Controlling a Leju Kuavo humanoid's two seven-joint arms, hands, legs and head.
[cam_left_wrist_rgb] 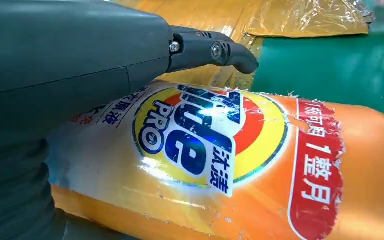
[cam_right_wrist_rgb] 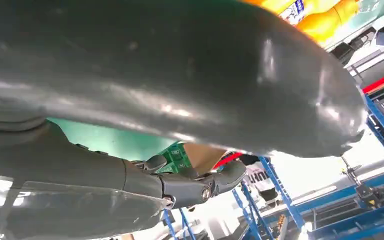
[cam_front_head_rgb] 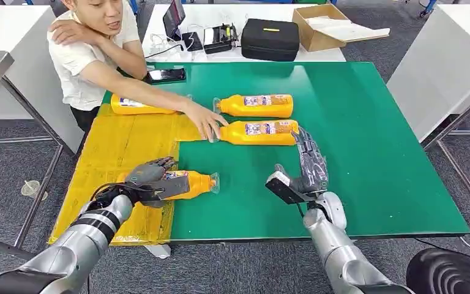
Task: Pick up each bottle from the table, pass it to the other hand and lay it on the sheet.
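A green table point(cam_front_head_rgb: 373, 153) carries a yellow sheet point(cam_front_head_rgb: 122, 147) along its left side. The robot's left hand point(cam_front_head_rgb: 153, 180) is open over an orange bottle point(cam_front_head_rgb: 193, 182) lying on its side at the sheet's near edge, cap pointing right onto the green. The left wrist view shows its label close up under the thumb point(cam_left_wrist_rgb: 215, 50). The right hand point(cam_front_head_rgb: 309, 162) is flat and holds nothing, fingers stretched out, just beside a second bottle point(cam_front_head_rgb: 260, 131). A person's hand point(cam_front_head_rgb: 208, 122) touches that bottle's cap end. A third bottle point(cam_front_head_rgb: 257, 105) lies behind it on the green. A fourth bottle point(cam_front_head_rgb: 136, 107) lies on the sheet's far end.
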